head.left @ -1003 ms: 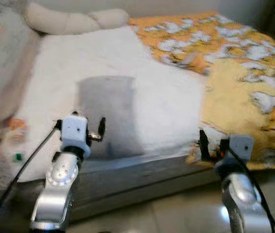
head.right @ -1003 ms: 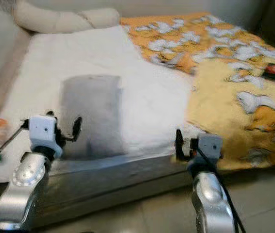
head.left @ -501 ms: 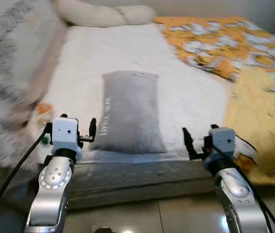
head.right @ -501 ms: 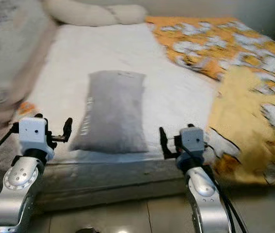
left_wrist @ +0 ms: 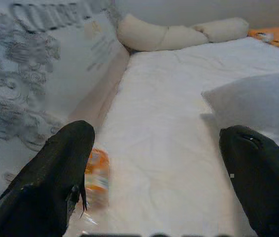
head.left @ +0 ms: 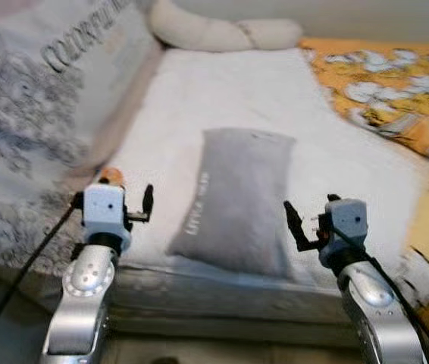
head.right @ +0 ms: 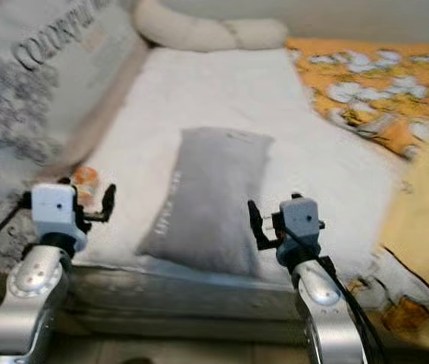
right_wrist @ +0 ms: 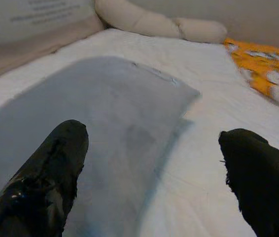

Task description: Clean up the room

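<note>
Two grippers are raised in front of a bed, and both have their jaws spread wide with nothing between them. Farthest left, a grey patterned cushion stands upright along the edge of the white sheet [head.left: 222, 98]. Just beside that cushion lies a small orange item [left_wrist: 96, 177], too blurred to identify, close to the left gripper [head.left: 135, 208], which hovers over the near edge of the mattress. Next comes the grey pillow [head.left: 237, 197], lying flat and lengthwise on the sheet between the two arms, its near end close to the mattress edge. The right gripper [head.left: 298, 224] hangs above and to the right of that near end, its fingers [right_wrist: 51, 173] open without touching it. A long cream bolster [head.left: 222, 34] lies across the head of the bed, and an orange flowered quilt [head.left: 381, 91] is rumpled on the far right.

The pillow seems the likely thing to tidy. One risk is that a soft pillow pinched at one corner sags and slips free. Another is that it drags off the near edge onto the floor. The left arm could also knock the orange item off the bed.
</note>
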Controlling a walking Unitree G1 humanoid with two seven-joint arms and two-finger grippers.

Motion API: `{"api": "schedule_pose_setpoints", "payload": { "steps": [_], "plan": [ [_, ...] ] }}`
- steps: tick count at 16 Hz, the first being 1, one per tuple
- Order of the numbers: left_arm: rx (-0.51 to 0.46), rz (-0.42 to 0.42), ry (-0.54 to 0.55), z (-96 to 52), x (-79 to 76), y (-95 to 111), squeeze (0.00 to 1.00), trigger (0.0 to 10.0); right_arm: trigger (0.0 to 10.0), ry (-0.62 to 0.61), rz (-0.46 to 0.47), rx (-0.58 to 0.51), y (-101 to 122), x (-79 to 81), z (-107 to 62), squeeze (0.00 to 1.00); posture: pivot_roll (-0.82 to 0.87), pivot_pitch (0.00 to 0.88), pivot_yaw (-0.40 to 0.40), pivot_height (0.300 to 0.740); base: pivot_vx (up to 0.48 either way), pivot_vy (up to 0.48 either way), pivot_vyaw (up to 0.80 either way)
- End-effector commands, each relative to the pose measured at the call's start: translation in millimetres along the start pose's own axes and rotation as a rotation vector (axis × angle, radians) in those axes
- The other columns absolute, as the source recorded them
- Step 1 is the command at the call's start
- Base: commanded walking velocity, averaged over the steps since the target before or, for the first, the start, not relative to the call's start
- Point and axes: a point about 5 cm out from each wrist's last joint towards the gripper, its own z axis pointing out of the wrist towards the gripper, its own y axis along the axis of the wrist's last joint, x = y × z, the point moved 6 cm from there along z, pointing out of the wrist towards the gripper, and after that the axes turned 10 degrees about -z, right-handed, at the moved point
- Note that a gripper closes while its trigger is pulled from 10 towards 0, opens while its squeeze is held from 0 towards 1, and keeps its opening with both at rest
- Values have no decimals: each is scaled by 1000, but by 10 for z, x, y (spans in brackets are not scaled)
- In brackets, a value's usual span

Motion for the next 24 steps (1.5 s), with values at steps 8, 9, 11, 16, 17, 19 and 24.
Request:
{"api": "schedule_pose_setpoints", "payload": {
  "steps": [8, 9, 11, 16, 17, 19, 24],
  "plan": [
    [50, 12, 15, -14, 170, -85, 0, 10000, 10000, 101, -3, -45, 181, 163, -19, 0, 41, 0, 18, 740, 256, 0, 0],
    [50, 12, 15, -14, 170, -85, 0, 10000, 10000, 101, -3, -45, 181, 163, -19, 0, 41, 0, 18, 740, 0, 0, 0],
    [118, 35, -30, 29, 190, -192, 0, 10000, 10000, 129, -8, -35, 204, 197, -42, 0, 37, 0, 21, 740, 0, 0, 0],
    [286, 183, -17, 369, 598, -374, 0, 10000, 10000, 340, -86, -69, 484, 336, -119, 0, 12, 49, 17, 740, 0, 0, 0],
    [320, 186, -13, 400, 666, -425, 0, 10000, 10000, 386, -103, -78, 540, 367, -147, 0, 10, 57, 17, 740, 0, 0, 0],
    [416, 168, -35, 491, 771, -595, 0, 10000, 10000, 519, -147, -77, 672, 443, -267, 0, -11, 102, 14, 740, 0, 0, 0],
    [527, 138, 45, 561, 1010, -810, 0, 10000, 10000, 679, -198, -23, 710, 515, -489, 0, -64, 166, 11, 740, 0, 0, 0]
  ]
}}
